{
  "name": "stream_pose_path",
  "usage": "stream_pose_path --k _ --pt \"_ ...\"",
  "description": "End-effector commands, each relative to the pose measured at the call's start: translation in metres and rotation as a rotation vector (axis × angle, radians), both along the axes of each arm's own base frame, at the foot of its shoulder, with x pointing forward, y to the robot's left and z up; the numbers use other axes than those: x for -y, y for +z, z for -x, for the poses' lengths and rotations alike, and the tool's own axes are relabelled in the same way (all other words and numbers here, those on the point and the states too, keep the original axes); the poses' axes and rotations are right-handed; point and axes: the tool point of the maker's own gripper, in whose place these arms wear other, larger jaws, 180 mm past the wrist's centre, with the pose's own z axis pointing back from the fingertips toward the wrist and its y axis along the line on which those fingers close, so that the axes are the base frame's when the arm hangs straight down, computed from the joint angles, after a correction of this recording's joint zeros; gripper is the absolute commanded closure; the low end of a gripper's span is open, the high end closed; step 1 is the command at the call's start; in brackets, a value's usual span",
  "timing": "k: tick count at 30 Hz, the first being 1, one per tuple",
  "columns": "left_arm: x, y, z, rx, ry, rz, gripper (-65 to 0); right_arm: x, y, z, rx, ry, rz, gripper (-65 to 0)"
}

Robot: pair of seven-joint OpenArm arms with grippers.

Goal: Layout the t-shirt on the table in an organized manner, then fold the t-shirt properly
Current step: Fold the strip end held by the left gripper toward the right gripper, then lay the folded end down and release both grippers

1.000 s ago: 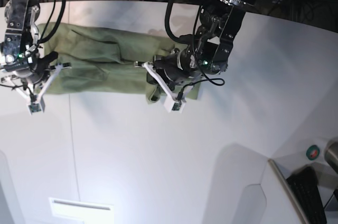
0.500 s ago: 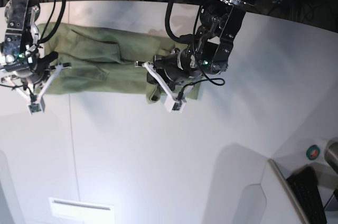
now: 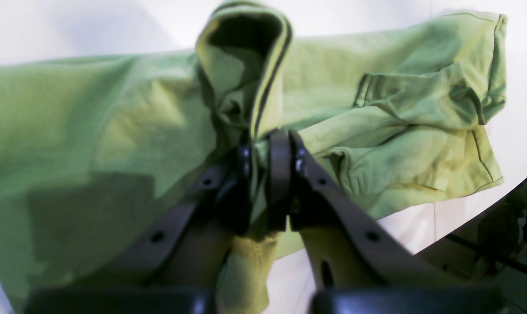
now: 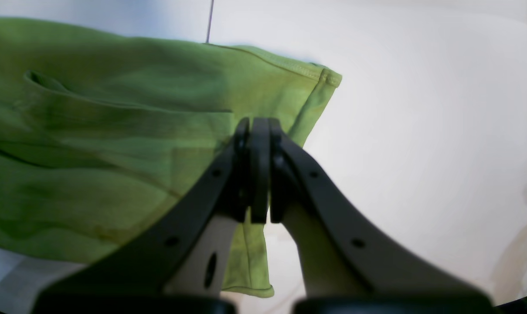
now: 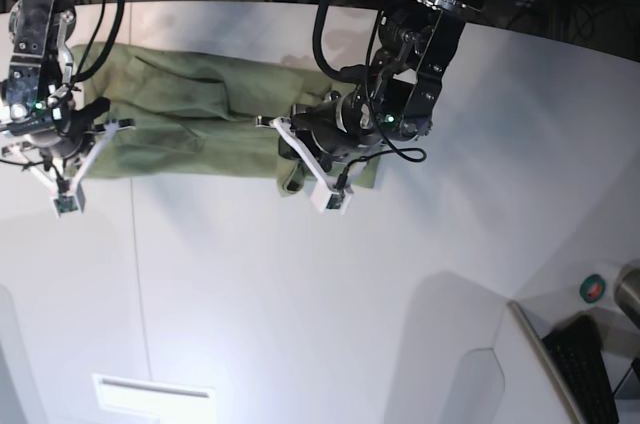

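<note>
The t-shirt lies lengthwise across the table's far edge.

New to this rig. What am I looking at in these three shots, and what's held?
It is a two-armed robot working over a white table. The base view looks down from above; the other two come from cameras on each wrist, looking along the gripper's black fingers.

A green t-shirt lies stretched along the far side of the table. It is the only thing being handled.

The left gripper is shut on a bunched fold of the shirt, which rises in a ridge above its fingertips. In the base view this arm is the one nearer the middle. The right gripper is shut on nothing, just above the shirt near a hemmed corner, at the picture's left end in the base view.

At the base view's lower right edge sit a keyboard and a small round object I can't identify.
</note>
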Motion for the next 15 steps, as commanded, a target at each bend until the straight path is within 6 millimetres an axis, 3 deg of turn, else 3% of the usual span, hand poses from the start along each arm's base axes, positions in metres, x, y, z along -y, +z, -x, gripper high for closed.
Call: stream_pose_path --k 1,7,15 --pt "0.0061 0.0106 -0.0075 0.032 -0.002 0.026 0.0 0.0037 0.0095 -0.0081 0.037 0.005 0.01 0.0" --pt "0.0061 0.0104 -0.0072 0.031 -0.003 0.026 -1.3 0.0037 0.0095 -0.0081 0.037 0.005 0.01 0.0" --pt "0.0066 0.0107 -0.0071 0.029 -0.002 0.03 -31.3 0.0037 0.0095 -0.0081 0.037 0.005 0.01 0.0"
